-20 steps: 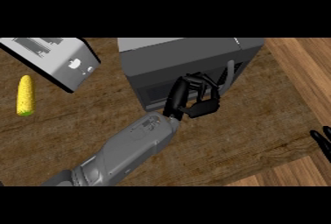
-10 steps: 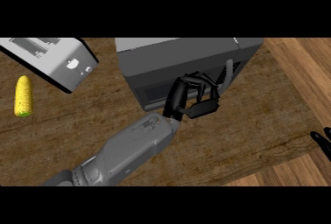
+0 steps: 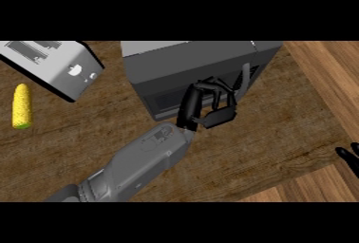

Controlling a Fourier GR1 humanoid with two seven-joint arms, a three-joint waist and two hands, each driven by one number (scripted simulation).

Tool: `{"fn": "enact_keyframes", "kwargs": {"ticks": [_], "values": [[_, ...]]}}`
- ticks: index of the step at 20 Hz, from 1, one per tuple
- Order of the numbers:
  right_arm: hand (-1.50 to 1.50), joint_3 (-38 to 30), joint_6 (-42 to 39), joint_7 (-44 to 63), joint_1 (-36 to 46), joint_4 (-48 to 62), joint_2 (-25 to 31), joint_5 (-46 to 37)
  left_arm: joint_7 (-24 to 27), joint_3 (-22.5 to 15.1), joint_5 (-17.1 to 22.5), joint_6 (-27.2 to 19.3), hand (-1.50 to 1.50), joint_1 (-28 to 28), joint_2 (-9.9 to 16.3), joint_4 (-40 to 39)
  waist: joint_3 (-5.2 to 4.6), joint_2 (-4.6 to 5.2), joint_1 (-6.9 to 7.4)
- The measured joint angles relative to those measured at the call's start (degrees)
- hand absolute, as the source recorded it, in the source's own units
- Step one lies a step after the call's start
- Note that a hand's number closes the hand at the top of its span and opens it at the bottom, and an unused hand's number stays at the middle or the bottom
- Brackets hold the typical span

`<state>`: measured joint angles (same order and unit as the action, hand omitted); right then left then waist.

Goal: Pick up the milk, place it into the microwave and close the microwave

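The left hand [image 3: 209, 105] is at the front of the microwave [image 3: 189, 66], with its fingers bent and curled in front of the closed door [image 3: 165, 97]; I see nothing held between them, though the hand hides the small part of the door behind it. Its grey forearm [image 3: 133, 163] comes up from the lower edge and crosses the wooden counter [image 3: 266, 137]. The vertical handle [image 3: 245, 78] of the microwave stands just to the right of the fingers. The milk is not visible anywhere, so I cannot tell where it is. The right hand [image 3: 348, 159] shows only as a few dark fingertips at the right edge, and I cannot tell its state. At the upper left a toaster [image 3: 52, 66] sits tilted, and below it a yellow corn [image 3: 22, 106] lies on the counter, well apart from the microwave.
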<state>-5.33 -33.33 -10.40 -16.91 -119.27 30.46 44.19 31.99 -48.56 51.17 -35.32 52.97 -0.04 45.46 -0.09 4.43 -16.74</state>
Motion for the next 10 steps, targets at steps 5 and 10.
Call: {"fn": "enact_keyframes", "kwargs": {"ticks": [5, 10], "values": [[-1.5, 0.11, -0.38, 0.43, 0.2, -0.72, 0.6, 0.65, 1.89, -0.25, 0.94, -0.62, 1.5, 0.03, 0.0, -0.28, 0.02, 0.14, -0.35], [-1.5, 0.33, -0.38, 0.89, 0.15, -1.25, 0.89, 1.35, 3.47, -0.56, 1.92, -0.81, 1.5, 0.13, 0.0, -0.6, 0.04, 0.24, -0.55]]}}
